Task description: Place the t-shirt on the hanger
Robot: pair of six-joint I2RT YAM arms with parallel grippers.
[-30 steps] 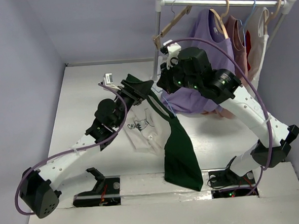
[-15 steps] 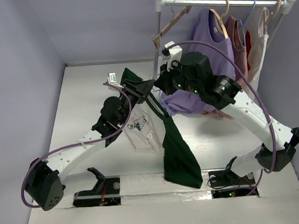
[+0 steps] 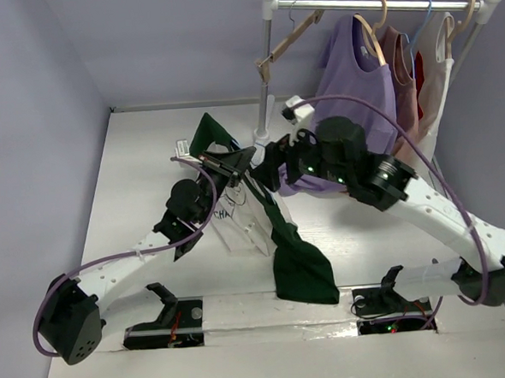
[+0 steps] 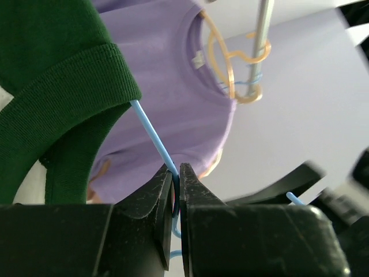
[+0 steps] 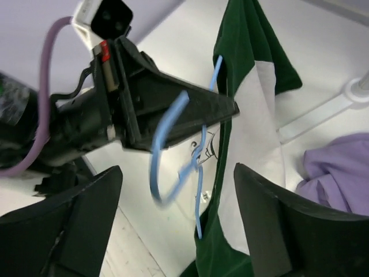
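Left pincer (image 4: 177, 170) clamped on one blue hanger (image 4: 151, 134), right pincer (image 5: 176, 173) spread wide, one t-shirt (image 4: 57, 75) hanging

plain pale lilac-grey walls (image 3: 40, 82) close in a white table (image 3: 139, 162) on the left, back and right. at the back right a white clothes rail (image 3: 370, 4) stands on a white post (image 3: 265, 77). a purple t-shirt (image 3: 357, 71), a pink top (image 3: 400, 60) and a white top (image 3: 438, 66) hang from it, with a bare wooden hanger (image 3: 291, 40) at its left end. the light is soft and even.

Mid-table: t-shirt (image 4: 63, 86) collar over hanger (image 4: 151, 136) arm; clothes rack (image 3: 378, 4) behind-right.
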